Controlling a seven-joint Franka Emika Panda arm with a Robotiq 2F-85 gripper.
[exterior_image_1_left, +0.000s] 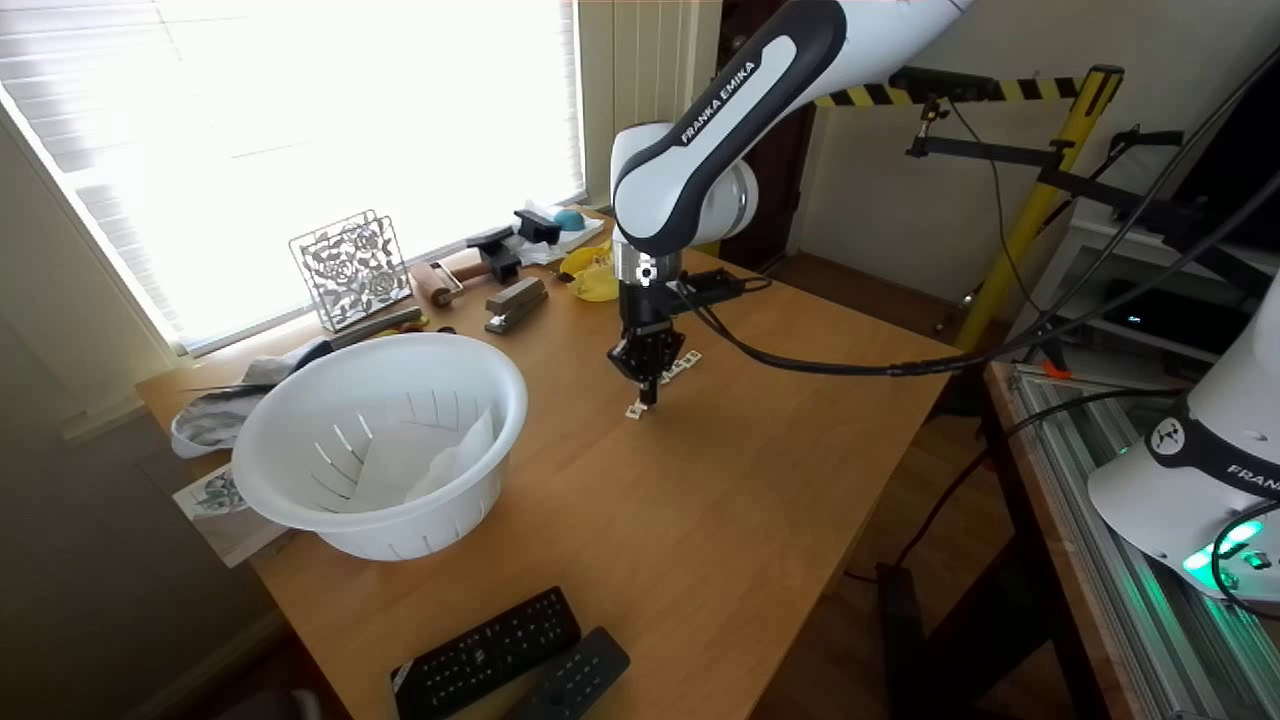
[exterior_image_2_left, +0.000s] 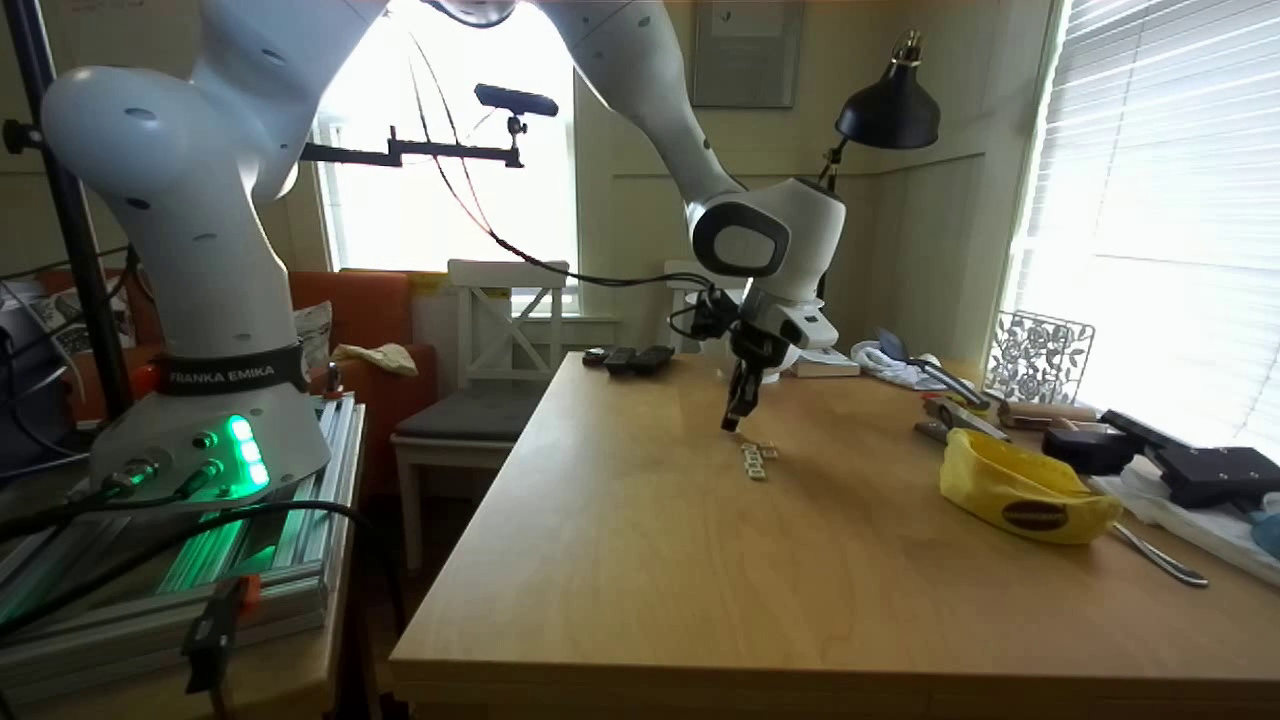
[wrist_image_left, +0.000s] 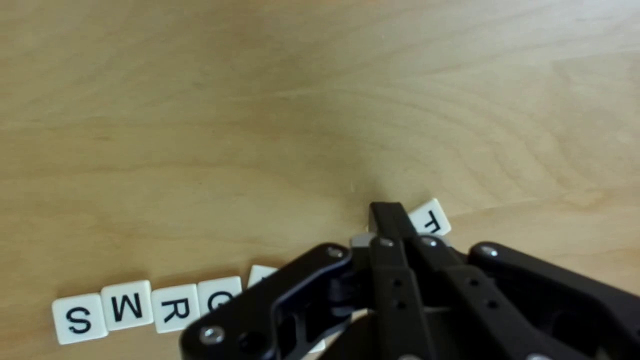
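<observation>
In the wrist view my gripper (wrist_image_left: 392, 215) points down at the wooden table, its two fingers pressed together with nothing visible between them. Just right of the fingertips lies a small white letter tile marked F (wrist_image_left: 431, 218), partly covered by them; whether they touch it I cannot tell. To the lower left, a row of white tiles includes an S tile (wrist_image_left: 80, 318), an M-like tile (wrist_image_left: 127, 305) and an R tile (wrist_image_left: 175, 308). More tiles there are partly hidden behind the gripper. In both exterior views the gripper (exterior_image_1_left: 648, 398) stands low over the tiles (exterior_image_2_left: 753, 462).
A white slotted basket (exterior_image_1_left: 440, 525) stands on the table (exterior_image_1_left: 640, 520), with a large black remote (exterior_image_1_left: 490, 655) and a smaller remote (exterior_image_1_left: 575, 680) near the front edge. Along the window side are a stapler (exterior_image_1_left: 516, 304), a metal holder (exterior_image_1_left: 350, 270) and a yellow pouch (exterior_image_2_left: 1020, 490).
</observation>
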